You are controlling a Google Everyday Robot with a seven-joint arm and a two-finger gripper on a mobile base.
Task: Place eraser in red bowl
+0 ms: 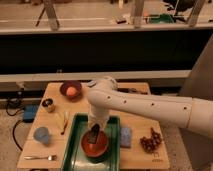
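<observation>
Camera view: a wooden surface [135, 157] carries a green tray [113, 150] at its near middle. The red bowl [95, 146] sits inside the tray, toward the near end. A white arm [150, 106] comes in from the right, bends above the tray and points downward. Its end effector [94, 132] hangs directly over the red bowl, with its dark tip low at the bowl's far rim. The fingers are nearly closed, with a small gap between them. The tip and anything it pinches are equally dark, so the eraser cannot be picked out from the fingers. Whether it is clamped there or already lying in the bowl cannot be told.

On the far left of the surface stands a maroon bowl [64, 90] with an orange ball [72, 91] in it. A small round dark pot [48, 104] stands to its left and slightly nearer. Pale yellow sticks [64, 122] lie just left of the tray. A pale blue cup [41, 135] stands nearer and further left, and a fork [40, 157] lies along the near left edge. A pale blue-grey pad [126, 136] lies flat just beside the tray's right rim. A cluster of dark grapes [151, 141] sits further right, apart from the pad. Off the surface to the left, a blue box [29, 113] rests on the floor.
</observation>
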